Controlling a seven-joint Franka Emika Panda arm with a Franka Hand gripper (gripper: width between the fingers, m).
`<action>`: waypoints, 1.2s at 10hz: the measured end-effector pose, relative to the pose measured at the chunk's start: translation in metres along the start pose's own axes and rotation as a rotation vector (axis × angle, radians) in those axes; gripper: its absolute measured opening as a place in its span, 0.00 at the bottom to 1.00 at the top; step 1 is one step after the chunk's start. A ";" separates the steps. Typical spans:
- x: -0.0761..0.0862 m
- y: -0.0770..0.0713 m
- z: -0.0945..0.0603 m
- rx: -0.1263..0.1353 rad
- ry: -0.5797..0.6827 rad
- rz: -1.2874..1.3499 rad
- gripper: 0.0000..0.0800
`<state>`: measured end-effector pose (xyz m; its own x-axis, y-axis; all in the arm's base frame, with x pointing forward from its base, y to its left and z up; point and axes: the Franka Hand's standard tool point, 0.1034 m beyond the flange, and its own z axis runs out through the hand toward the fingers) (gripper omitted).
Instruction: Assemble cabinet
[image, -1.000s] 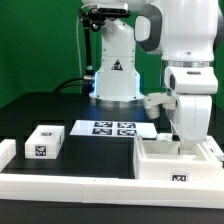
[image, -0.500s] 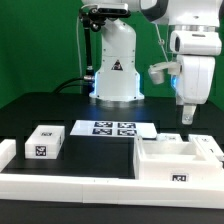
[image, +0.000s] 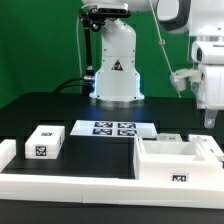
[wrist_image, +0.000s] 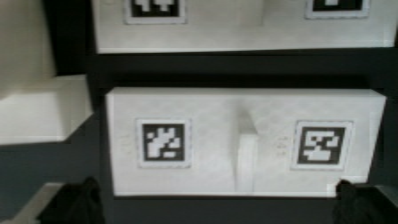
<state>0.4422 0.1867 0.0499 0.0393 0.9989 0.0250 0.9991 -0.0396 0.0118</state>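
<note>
While the gripper (image: 209, 120) hangs wide open, empty, above the table behind the cabinet (image: 172, 160), a tagged block (image: 43, 142) sits near the marker board (image: 112, 128).

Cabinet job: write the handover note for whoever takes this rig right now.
Claw: open, empty, raised above the table behind the cabinet at the exterior view's right end.
Cabinet: sits on the table behind the long white rail, gripped by nothing.
Small tagged block: loose at the exterior view's left, apart from the cabinet.
Done: no joined part can be confirmed.
Left: the loose block is not yet on the cabinet.
</note>
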 end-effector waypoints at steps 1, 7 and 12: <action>-0.001 -0.002 0.006 0.008 0.002 0.004 0.81; 0.004 -0.002 0.035 0.047 0.012 0.025 0.81; 0.003 -0.001 0.035 0.047 0.012 0.030 0.25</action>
<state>0.4419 0.1910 0.0152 0.0695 0.9969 0.0367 0.9970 -0.0681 -0.0359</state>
